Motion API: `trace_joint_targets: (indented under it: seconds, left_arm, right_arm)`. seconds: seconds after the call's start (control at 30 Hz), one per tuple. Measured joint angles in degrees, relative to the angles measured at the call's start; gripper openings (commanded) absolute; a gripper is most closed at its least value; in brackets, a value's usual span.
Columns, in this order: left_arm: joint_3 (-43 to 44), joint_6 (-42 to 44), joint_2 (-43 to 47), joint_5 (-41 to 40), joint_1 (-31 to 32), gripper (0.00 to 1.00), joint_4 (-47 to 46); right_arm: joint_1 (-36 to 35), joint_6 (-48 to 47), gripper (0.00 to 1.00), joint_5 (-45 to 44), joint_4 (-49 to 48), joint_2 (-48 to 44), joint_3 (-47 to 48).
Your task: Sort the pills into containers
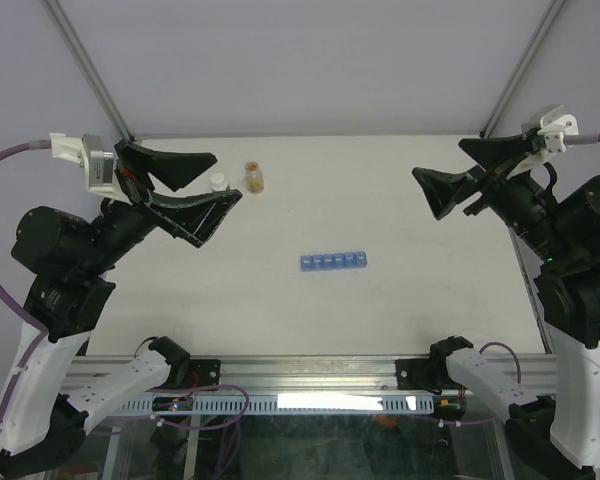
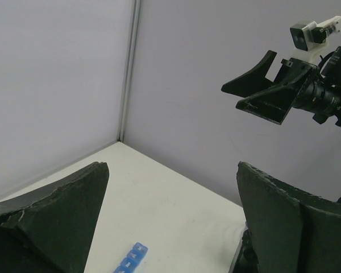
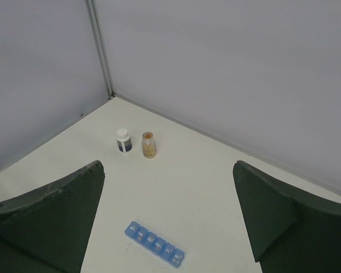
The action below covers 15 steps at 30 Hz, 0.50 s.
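Though between left gripper (image 1: 227,177) and right gripper (image 1: 441,170), containers (image 1: 334,262) well apart.

Each arm wears a glossy white plastic shell (image 1: 30,385) on its lower link, with bulky black joint housings (image 1: 55,245) above it. A purple sheathed cable (image 1: 10,158) loops to each wrist, where a white printed bracket (image 1: 68,147) carries a small grey camera (image 2: 303,35). The left hand (image 1: 228,176) and the right hand (image 1: 436,161) each bear two matte black wedge-shaped fingers (image 3: 48,219), broad at the root, tapering to the tip, with rough, chipped edges. Small green lights (image 1: 548,262) glow on the right arm's housing. Thin purple wires (image 1: 215,395) trail near the black base blocks (image 1: 170,358).
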<state>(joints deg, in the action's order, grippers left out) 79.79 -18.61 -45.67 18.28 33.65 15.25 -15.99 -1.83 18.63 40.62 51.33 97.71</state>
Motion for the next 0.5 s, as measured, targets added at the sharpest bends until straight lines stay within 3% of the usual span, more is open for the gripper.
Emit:
trace_joint_targets:
  seconds: [0.5]
  left_arm:
    - [0.0, 1.0, 0.0, 0.0, 0.0, 0.99, 0.1]
  right_arm:
    - [0.0, 0.0, 0.99, -0.7, 0.0, 0.1, -0.1]
